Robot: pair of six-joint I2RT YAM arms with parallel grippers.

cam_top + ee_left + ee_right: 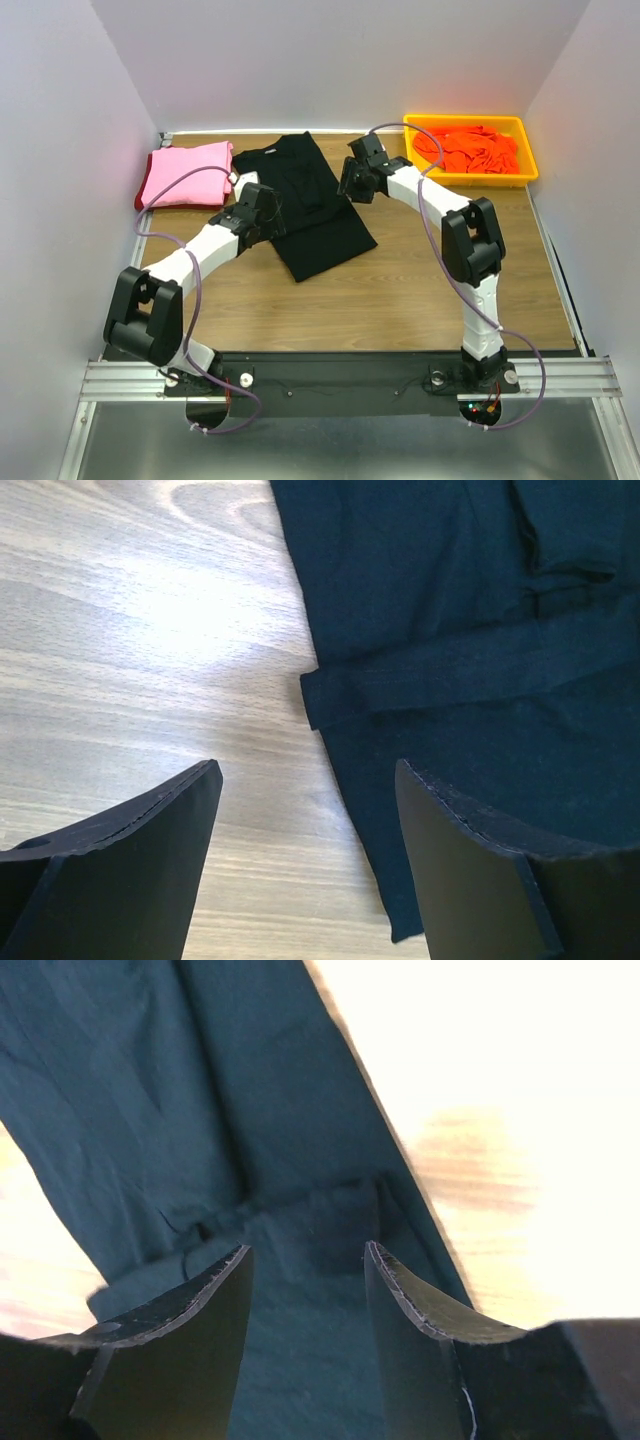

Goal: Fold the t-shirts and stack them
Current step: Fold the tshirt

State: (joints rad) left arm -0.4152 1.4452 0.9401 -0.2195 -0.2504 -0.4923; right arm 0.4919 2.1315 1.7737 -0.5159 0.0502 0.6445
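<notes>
White arm links (205,245), black joints (470,240), purple cables (432,235), black wedge fingers (120,880)

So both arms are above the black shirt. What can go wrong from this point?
1. The left end effector hangs open over the edge of the black t-shirt, half above bare table; closing there may catch only one layer.
2. The folded-in sleeve lies loose, so a lift could let it fall out.
3. The pink t-shirt lies close by; dragging might disturb it.

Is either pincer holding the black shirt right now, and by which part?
Nothing is held. The left pincer and the right pincer both stand open at the edges of the black t-shirt, with no cloth between their fingers.
</notes>
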